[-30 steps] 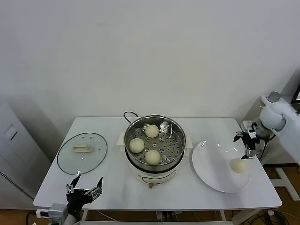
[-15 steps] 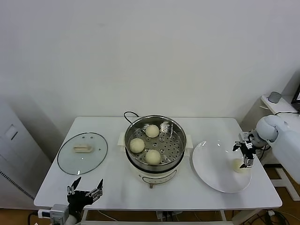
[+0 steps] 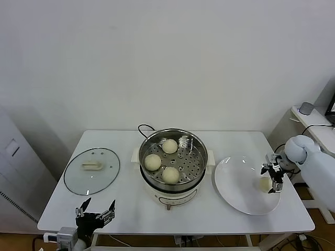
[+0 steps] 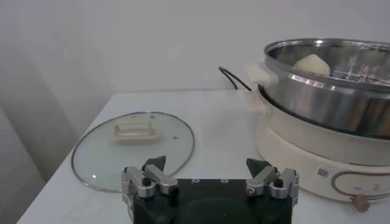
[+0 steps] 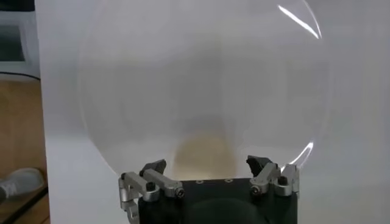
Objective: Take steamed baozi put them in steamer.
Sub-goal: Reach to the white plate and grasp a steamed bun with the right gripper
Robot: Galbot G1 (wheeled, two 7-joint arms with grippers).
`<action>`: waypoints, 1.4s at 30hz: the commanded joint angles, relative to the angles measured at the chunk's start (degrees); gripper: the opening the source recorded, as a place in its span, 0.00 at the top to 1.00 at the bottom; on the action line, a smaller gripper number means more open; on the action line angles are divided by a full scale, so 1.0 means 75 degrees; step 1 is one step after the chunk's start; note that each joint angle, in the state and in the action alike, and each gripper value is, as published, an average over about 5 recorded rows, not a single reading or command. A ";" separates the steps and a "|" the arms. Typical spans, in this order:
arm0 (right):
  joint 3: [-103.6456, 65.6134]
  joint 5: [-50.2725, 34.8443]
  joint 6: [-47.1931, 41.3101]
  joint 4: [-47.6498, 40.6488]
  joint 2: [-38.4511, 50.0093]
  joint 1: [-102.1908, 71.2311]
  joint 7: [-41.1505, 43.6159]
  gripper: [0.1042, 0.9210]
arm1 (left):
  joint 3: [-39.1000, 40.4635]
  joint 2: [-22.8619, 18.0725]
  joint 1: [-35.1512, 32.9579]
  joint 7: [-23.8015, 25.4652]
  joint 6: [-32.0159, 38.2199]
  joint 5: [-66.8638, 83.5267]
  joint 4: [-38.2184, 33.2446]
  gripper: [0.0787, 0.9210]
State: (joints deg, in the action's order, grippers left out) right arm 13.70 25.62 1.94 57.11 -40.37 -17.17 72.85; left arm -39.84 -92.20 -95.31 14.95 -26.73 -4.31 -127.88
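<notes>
Right claw [image 3: 273, 178] is down at the plate [image 3: 235, 191] now, at the table's [image 3: 220, 214] three o'clock side, fingers spread wide and straddling the last steamed baozi [image 3: 264, 183], which sits on the plate's outer edge; whether the fingers touch the bun can't be told. The right wrist view shows that same bun [image 5: 203, 156] just beyond the spread fingertips, nothing clamped. Over in the steamer [image 3: 194, 166] at the centre of the table, three baozi are already in: one at twelve o'clock [image 3: 169, 146], one at nine [image 3: 152, 162], one at six [image 3: 170, 174]. The glass lid [image 3: 92, 170] lies flat at the table's nine o'clock side. Left claw [image 3: 95, 214] waits at seven o'clock by the near edge, spread and empty.
</notes>
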 commanded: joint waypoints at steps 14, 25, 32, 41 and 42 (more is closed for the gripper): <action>-0.0207 0.0417 0.0030 -0.0273 -0.0258 -0.0157 -0.0233 0.12 | 0.0008 -0.0374 -0.0036 -0.0014 0.0030 0.0000 0.0030 0.12; -0.0231 0.0417 -0.0037 -0.0353 -0.0250 -0.0143 -0.0259 0.12 | 0.0020 -0.0374 -0.0017 -0.0018 0.0032 -0.0004 0.0061 0.12; -0.0246 0.0417 -0.0081 -0.0353 -0.0236 -0.0150 -0.0222 0.23 | 0.0020 -0.0374 0.0007 -0.0022 0.0033 -0.0006 0.0102 0.12; -0.0190 0.0072 -0.0291 -0.0018 0.0051 -0.0045 -0.0093 0.51 | 0.0043 -0.0374 0.0071 -0.0026 0.0019 -0.0052 0.0137 0.12; -0.0119 -0.0064 -0.0362 0.0088 0.0136 0.0016 -0.0061 0.52 | 0.0043 -0.0374 0.0085 -0.0029 0.0016 -0.0069 0.0143 0.12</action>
State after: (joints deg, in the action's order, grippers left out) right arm 12.17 27.39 0.26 55.88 -40.78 -17.68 72.00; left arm -39.54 -92.19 -94.81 14.76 -26.52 -4.68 -126.87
